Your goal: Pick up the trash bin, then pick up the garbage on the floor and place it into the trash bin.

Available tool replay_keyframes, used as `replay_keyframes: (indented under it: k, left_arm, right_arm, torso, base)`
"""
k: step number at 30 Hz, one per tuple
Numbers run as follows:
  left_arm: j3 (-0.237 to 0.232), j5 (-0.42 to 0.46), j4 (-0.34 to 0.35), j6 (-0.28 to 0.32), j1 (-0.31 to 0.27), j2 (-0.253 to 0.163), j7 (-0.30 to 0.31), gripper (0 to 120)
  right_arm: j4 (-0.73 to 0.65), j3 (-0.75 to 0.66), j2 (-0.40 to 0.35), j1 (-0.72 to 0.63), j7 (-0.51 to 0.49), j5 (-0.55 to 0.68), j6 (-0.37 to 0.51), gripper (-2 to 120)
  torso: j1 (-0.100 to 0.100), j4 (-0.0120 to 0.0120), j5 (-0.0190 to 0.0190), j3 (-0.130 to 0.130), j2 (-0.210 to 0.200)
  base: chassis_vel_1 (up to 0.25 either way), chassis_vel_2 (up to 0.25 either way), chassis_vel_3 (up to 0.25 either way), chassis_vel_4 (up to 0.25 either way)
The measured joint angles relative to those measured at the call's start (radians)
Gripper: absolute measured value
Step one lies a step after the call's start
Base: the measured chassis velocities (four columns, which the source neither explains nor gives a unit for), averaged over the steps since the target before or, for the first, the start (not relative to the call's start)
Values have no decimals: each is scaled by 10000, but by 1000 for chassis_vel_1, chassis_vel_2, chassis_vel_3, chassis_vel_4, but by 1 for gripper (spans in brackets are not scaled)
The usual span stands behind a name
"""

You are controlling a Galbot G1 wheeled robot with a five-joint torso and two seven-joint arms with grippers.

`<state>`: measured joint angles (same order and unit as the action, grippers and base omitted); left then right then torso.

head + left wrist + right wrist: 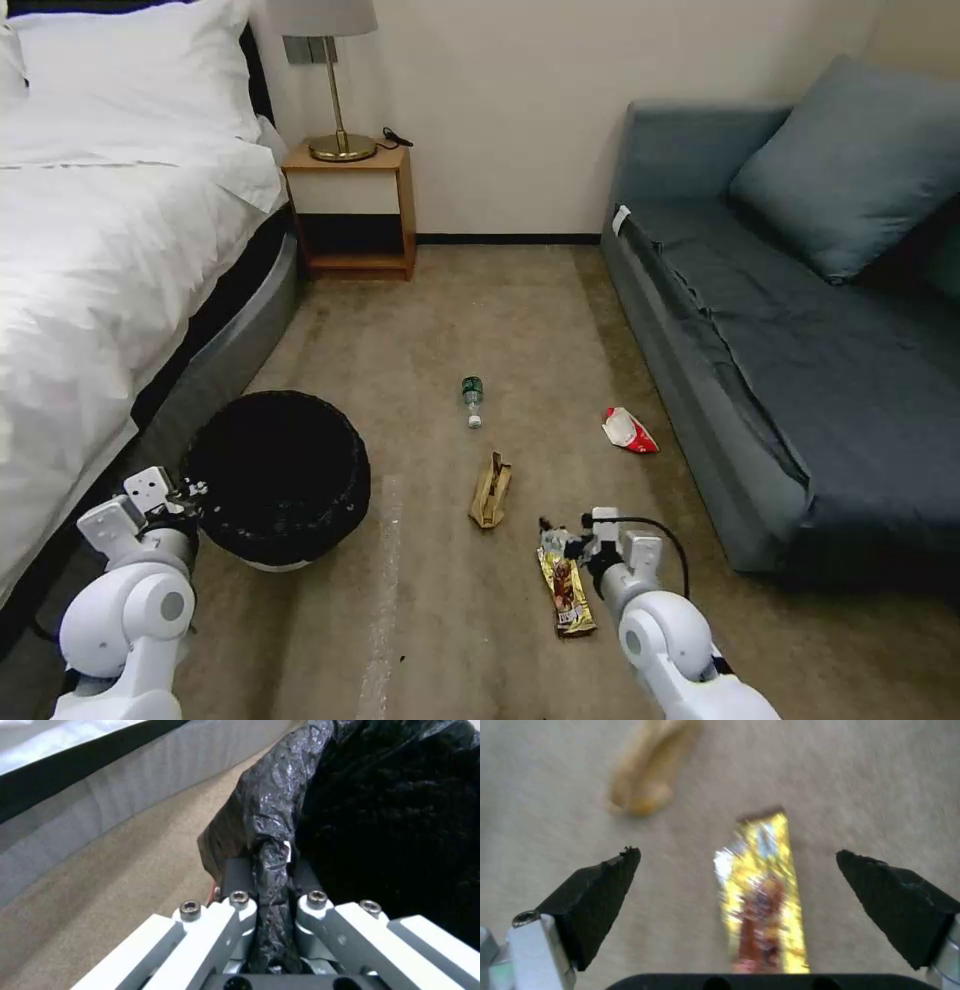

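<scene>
Left tool [272,877]: clamped on the bag-lined rim of the trash bin [277,478], beside the bed [100,280], ready to carry.
Right tool [737,885]: spread wide, straddling the snack wrapper [762,896] on the floor, seemingly lining up a grasp.
Other garbage: bottle [472,398], cardboard [490,490], red wrapper [628,430], scattered on the carpet.

Litter [565,590] strewn on carpet [430,330]

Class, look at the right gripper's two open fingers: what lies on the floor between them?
The gold-brown snack wrapper lies lengthwise on the carpet between the open right gripper's fingers, untouched, as the right wrist view shows.
</scene>
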<state>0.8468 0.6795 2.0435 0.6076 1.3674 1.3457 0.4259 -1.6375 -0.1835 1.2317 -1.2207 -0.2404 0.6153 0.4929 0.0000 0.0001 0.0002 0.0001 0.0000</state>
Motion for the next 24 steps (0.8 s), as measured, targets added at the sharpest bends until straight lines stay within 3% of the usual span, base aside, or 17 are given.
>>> replay_keyframes:
  k: [5,8,24]
  left_arm:
    - [95,-32,-6,-50,99,62,-25,4]
    - [135,-52,-25,-64,138,65,-32,4]
    - [275,-51,-191,-119,120,-56,-72,4]
  right_arm:
    - [2026,674,-468,886,52,-64,-400,100]
    - [2513,757,-484,1024,237,-160,-637,100]
    - [3189,1099,-60,922,511,-575,-1049,95]
  torso:
    - [0,-1,0,0,0]
    - [0,-1,-3,0,0]
    - [0,-1,-3,0,0]
  base:
    - [0,0,0,0]
    - [0,0,0,0]
    - [0,0,0,0]
